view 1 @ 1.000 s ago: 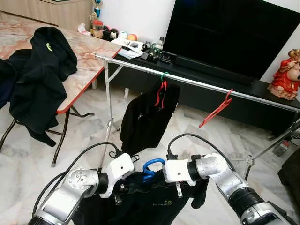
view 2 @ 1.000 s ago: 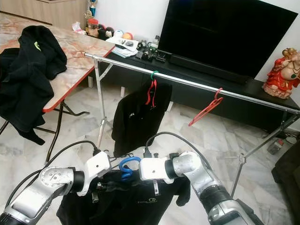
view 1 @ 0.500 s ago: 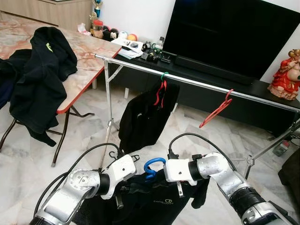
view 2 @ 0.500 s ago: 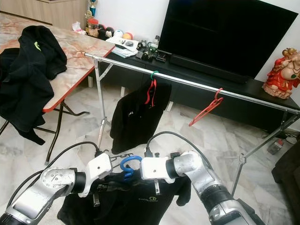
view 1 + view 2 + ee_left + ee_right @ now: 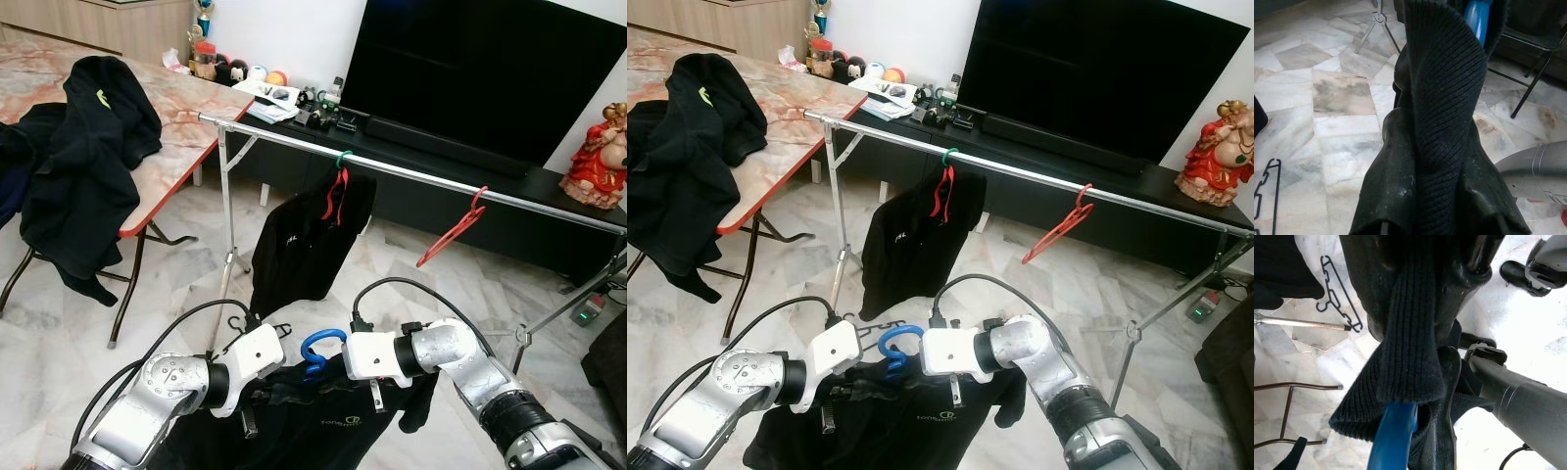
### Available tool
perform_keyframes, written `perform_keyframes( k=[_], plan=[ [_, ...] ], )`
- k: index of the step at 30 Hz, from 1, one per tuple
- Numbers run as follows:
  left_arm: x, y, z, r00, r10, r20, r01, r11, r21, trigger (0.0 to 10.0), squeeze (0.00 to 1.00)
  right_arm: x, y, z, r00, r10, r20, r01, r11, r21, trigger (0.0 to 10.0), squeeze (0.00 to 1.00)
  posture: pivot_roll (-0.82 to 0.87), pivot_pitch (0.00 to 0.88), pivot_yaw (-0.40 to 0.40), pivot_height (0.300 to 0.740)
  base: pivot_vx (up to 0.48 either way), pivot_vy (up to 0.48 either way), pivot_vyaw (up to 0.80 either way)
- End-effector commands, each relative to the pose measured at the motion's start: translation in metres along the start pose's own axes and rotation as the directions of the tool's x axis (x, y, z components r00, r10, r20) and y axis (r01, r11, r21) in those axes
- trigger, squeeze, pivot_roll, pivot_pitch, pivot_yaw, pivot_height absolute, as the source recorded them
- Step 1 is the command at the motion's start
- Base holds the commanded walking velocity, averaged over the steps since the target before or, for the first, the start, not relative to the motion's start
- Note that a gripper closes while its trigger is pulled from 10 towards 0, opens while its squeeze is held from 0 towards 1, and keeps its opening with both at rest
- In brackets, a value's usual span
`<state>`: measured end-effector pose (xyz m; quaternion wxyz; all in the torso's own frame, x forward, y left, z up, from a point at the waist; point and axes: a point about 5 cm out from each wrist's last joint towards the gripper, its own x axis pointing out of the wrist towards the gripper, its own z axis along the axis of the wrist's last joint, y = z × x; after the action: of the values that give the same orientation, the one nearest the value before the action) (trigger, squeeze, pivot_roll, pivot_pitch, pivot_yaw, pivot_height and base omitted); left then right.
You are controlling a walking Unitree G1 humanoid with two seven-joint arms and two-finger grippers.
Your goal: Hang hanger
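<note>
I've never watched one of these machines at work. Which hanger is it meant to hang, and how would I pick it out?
Find the long silver clothes rail in front of the big black TV. Below its middle, between the robot's two silver arms, a black shirt is held up by the left hand and right hand. The blue hanger pokes from its collar; the rail's hangers are red.

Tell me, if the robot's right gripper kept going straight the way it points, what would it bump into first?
Probably the left gripper. The right gripper points across toward it, both gripping the black shirt on the blue hanger between them, so that cloth already sits in the way. Depth is hard to judge.
</note>
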<state>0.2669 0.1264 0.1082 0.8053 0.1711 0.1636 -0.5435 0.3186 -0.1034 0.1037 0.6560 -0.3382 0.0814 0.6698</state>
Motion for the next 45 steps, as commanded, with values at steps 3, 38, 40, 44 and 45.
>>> perform_keyframes(
  k=[3, 38, 40, 44, 45],
  plan=[
    [0.004, -0.003, 0.004, 1.000, 0.002, 0.019, -0.002, 1.000, -0.002, 0.0, 0.00, 0.000, -0.004, 0.011, 0.998, -0.015, 0.066, 0.016, 1.000, -0.016, 10.0, 0.80, 0.21, 0.000, -0.198, 0.740, 0.000, 0.000, 0.00],
    [0.002, -0.003, -0.019, 0.996, 0.061, -0.063, -0.062, 0.998, -0.009, 0.0, 0.00, -0.051, -0.001, -0.019, 0.992, 0.038, -0.118, -0.034, 0.999, 0.039, 10.0, 1.00, 0.20, 0.000, -0.194, 0.740, 0.000, 0.000, 0.00],
    [0.002, -0.003, -0.019, 0.996, 0.061, -0.063, -0.062, 0.998, -0.009, 0.0, 0.00, -0.051, -0.001, -0.019, 0.992, 0.038, -0.118, -0.034, 0.999, 0.039, 10.0, 1.00, 0.20, 0.000, -0.194, 0.740, 0.000, 0.000, 0.00],
    [0.002, -0.003, -0.019, 0.996, 0.061, -0.063, -0.062, 0.998, -0.009, 0.0, 0.00, -0.051, -0.001, -0.019, 0.992, 0.038, -0.118, -0.034, 0.999, 0.039, 10.0, 1.00, 0.20, 0.000, -0.194, 0.740, 0.000, 0.000, 0.00],
    [0.002, -0.003, -0.019, 0.996, 0.061, -0.063, -0.062, 0.998, -0.009, 0.0, 0.00, -0.051, -0.001, -0.019, 0.992, 0.038, -0.118, -0.034, 0.999, 0.039, 10.0, 1.00, 0.20, 0.000, -0.194, 0.740, 0.000, 0.000, 0.00]
  ],
)
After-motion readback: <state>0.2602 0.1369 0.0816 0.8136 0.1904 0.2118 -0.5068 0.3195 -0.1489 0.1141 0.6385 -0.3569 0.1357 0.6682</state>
